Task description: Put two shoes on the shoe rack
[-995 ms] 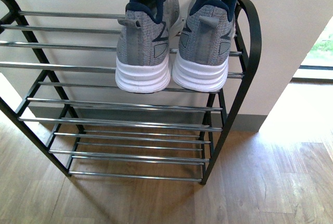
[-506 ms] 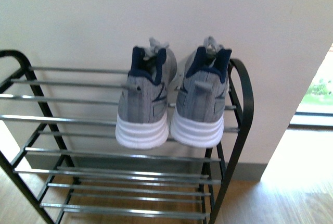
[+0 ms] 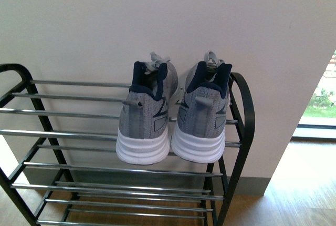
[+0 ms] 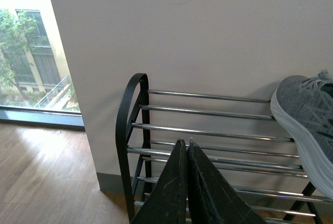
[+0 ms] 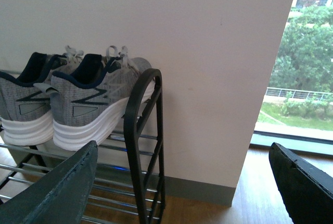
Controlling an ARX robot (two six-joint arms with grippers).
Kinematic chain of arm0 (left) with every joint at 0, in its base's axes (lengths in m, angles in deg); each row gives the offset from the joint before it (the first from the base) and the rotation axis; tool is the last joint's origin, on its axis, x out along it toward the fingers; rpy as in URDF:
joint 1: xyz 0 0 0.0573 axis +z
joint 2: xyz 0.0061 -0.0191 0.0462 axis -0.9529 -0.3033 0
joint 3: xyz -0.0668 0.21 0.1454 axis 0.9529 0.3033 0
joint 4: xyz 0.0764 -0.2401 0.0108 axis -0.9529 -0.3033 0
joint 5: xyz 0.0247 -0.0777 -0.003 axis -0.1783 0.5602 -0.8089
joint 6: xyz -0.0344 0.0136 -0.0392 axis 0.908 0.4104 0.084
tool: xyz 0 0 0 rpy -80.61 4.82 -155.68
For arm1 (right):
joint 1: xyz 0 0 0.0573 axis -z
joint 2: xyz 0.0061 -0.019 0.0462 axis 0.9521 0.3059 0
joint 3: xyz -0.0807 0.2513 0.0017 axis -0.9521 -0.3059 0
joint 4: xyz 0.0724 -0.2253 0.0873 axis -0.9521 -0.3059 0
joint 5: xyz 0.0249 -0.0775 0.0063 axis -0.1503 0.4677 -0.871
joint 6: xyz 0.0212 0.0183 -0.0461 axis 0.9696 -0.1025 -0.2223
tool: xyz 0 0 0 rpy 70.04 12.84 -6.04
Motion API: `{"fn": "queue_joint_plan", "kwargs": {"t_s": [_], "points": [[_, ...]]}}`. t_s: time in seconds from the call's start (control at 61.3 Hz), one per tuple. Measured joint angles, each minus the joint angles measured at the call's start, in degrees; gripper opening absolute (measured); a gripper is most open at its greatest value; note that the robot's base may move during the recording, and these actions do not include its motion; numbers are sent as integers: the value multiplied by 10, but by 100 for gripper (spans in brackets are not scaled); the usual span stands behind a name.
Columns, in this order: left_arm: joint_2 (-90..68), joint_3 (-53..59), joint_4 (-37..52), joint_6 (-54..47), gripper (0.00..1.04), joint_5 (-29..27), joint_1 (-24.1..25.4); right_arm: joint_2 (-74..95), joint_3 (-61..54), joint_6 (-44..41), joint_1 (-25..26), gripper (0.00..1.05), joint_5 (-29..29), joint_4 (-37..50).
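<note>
At the right end of the shoe rack's (image 3: 245, 111) top tier you have the two shoes (image 3: 145, 127) side by side, heels outward, your left gripper (image 4: 186, 146) closed on nothing, your right gripper (image 5: 183, 147) wide apart, empty.

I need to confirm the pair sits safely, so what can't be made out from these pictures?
- Toes of the left shoe and right shoe: front view, hidden behind their own heels.
- Lowest bars and feet of the rack: front view, cut off by the bottom edge.
- Left shoe: right wrist view, partly hidden behind the right shoe.
</note>
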Motion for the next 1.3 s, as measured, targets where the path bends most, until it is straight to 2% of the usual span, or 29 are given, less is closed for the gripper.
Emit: {"fn": "queue_joint_plan", "kwargs": {"t_s": [0.294,0.734,0.995,1.109,1.305], "points": [[66,29,-31,0,1,0,0,0,0,0,0,95,0,0],[184,29,-144,0,1,0,0,0,0,0,0,95,0,0],[220,29,-181,0,1,0,0,0,0,0,0,95,0,0],[299,29,-276,0,1,0,0,0,0,0,0,95,0,0],[313,29,-283,0,1,0,1,0,0,0,0,95,0,0]]}}
